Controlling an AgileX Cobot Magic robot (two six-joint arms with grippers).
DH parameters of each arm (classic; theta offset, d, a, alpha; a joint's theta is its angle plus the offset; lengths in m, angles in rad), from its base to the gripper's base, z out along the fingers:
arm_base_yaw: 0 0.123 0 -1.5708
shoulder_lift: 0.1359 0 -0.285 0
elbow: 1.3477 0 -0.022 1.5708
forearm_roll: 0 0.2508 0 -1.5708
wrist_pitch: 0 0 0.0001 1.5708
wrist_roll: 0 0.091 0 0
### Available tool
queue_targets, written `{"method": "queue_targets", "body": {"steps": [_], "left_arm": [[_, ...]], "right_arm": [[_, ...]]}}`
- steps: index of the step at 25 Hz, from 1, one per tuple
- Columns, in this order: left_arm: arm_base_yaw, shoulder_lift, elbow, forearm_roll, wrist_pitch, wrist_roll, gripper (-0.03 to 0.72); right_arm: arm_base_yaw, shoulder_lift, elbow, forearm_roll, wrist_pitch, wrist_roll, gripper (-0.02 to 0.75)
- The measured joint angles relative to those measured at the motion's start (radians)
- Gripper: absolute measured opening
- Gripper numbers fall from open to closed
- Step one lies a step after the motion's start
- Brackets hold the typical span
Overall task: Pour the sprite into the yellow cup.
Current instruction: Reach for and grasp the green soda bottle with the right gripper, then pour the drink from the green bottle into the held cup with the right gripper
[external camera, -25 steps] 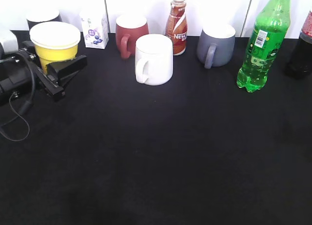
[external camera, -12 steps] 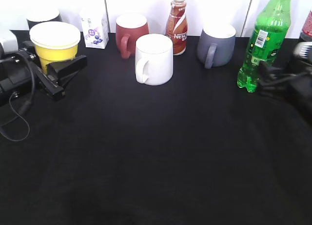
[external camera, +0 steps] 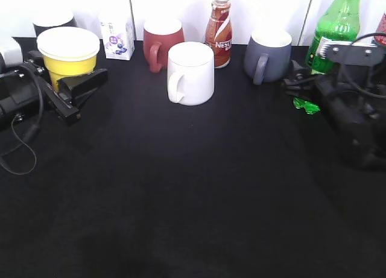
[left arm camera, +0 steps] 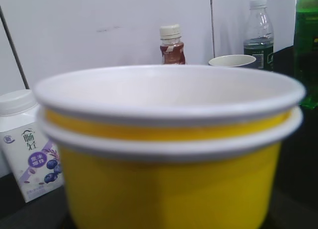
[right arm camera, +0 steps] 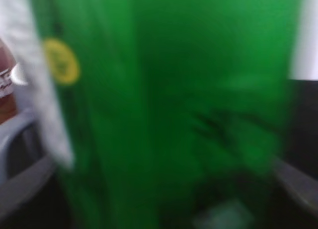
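Exterior view: the right gripper [external camera: 304,79] is in front of the sprite [external camera: 336,26] at back right, its lower half hidden; the bottle stands upright, nothing poured. The left gripper [external camera: 75,88] sits by the yellow cup [external camera: 67,56] at far left, well apart from the bottle.
Left wrist view: cup rim fills the picture, white inside looks empty; fingers out of sight, can't tell whether they grip.
Right wrist view: blurred green bottle wall right up close; can't tell whether the fingers have closed.
Progress: early, I'd say. Grasp, lift, carry and pour all remain.
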Motion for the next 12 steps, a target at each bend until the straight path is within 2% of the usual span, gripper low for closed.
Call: {"method": "queue_targets", "body": {"steps": [2, 6, 9, 12], "left_arm": [[0.000, 0.000, 0.000, 0.002, 0.000, 0.000, 0.465], [0.000, 0.000, 0.000, 0.004, 0.000, 0.000, 0.465], [0.000, 0.000, 0.000, 0.005, 0.000, 0.000, 0.465], [-0.005, 0.000, 0.000, 0.098, 0.000, -0.077, 0.465]], "right_arm": [[0.000, 0.024, -0.033, 0.004, -0.011, 0.000, 0.610], [-0.001, 0.025, -0.034, 0.006, -0.022, -0.011, 0.457], [0.002, -0.023, 0.035, -0.024, -0.018, -0.056, 0.457], [0.008, -0.158, 0.161, -0.150, 0.016, -0.081, 0.456]]}}
